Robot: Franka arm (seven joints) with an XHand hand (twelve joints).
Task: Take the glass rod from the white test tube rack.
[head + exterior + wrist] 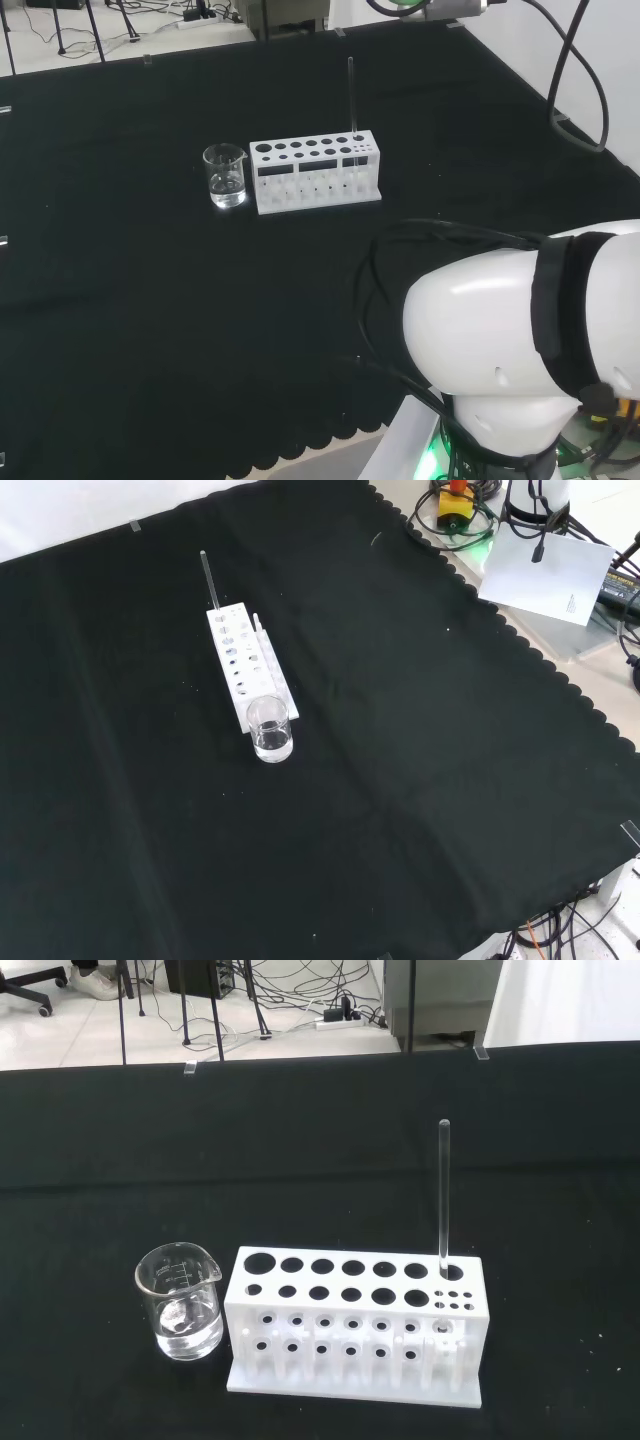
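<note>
A white test tube rack (316,173) is sitting on the black cloth (150,330), a little above the centre of the head view. A thin glass rod (351,96) is standing upright in a hole at the rack's right end in that view, rising well above the rack's top. A small clear beaker (226,176) is standing just beside the rack's left end, and it is holding a little clear liquid at the bottom.

In the front view the rack (246,664) is lying in the upper left part of the frame, running from upper left to lower right. The rod (208,580) is sticking up from its upper end, and the beaker (270,728) is sitting at its lower end.

In the wrist view the rack (355,1323) is showing two rows of round holes on top, with the rod (442,1200) standing in a hole at one end and the beaker (181,1301) at the other end.

The arm's large white links (520,340) are filling the lower right of the head view. I cannot tell how the hand's fingers are standing
</note>
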